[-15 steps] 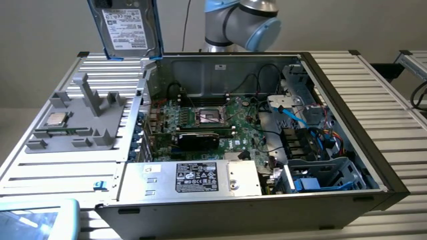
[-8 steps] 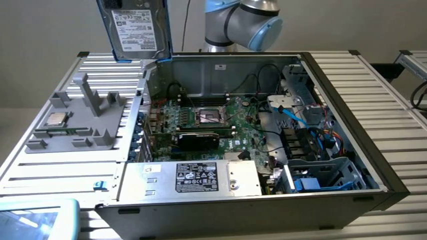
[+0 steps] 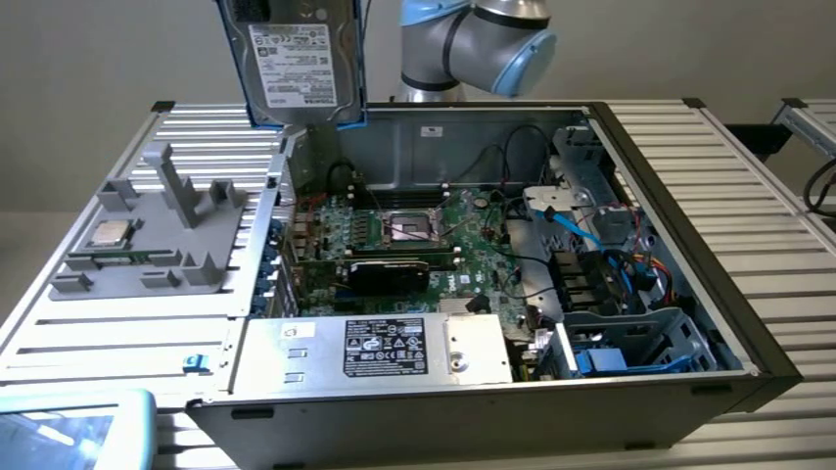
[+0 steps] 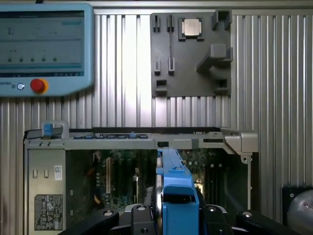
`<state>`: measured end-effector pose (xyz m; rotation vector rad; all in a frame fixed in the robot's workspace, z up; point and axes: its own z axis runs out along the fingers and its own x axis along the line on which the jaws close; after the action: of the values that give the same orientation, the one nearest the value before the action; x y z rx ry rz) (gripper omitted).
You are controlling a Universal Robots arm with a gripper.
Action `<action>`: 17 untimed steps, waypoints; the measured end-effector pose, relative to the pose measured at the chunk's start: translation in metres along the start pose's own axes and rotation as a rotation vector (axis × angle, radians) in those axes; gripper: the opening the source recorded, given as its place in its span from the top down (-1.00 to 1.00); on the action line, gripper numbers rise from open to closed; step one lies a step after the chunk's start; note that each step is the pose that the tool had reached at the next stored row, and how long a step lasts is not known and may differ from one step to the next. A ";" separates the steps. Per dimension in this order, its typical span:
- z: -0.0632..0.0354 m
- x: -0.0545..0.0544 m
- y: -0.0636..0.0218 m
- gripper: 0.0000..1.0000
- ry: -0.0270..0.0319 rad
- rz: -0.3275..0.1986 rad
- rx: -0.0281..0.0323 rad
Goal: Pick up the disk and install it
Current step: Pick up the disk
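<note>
The gripper is clamped on the disk, with a dark finger pressed against each flat side of its blue frame. The disk hangs upright on edge with its white label facing the exterior camera, raised over the far edge of the open case towards the exterior view's left. In the wrist view the disk is seen edge-on, over the inside of the case. The arm rises behind the case's far wall. Inside the case lie the green board, a silver supply box with a black label against the near wall, and an open metal bay with blue parts at the near corner on the exterior view's right. Outside the case, just beside its wall on the exterior view's left, a grey fixture holds a small square chip. A light-blue pendant sits off the case's near corner on that same side.
</note>
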<state>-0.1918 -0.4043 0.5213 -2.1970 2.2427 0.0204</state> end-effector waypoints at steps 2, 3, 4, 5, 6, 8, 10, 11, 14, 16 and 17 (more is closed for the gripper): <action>-0.0004 0.003 -0.0077 0.25 0.0000 0.000 -0.0002; -0.0005 0.005 -0.0117 0.25 -0.0001 0.000 -0.0004; -0.0007 0.007 -0.0157 0.25 -0.0001 0.000 -0.0007; -0.0008 0.009 -0.0201 0.25 0.0000 0.000 -0.0010; -0.0009 0.010 -0.0241 0.25 -0.0001 0.000 -0.0013; -0.0013 0.013 -0.0322 0.25 0.0000 0.000 -0.0020; -0.0016 0.015 -0.0403 0.25 0.0000 0.000 -0.0024; -0.0018 0.017 -0.0443 0.25 -0.0001 0.000 -0.0025; -0.0022 0.020 -0.0565 0.25 0.0000 0.000 -0.0029; -0.0025 0.023 -0.0651 0.25 0.0001 0.000 -0.0037; -0.0027 0.025 -0.0697 0.25 0.0000 0.000 -0.0044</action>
<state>-0.1226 -0.4304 0.5232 -2.1991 2.2450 0.0253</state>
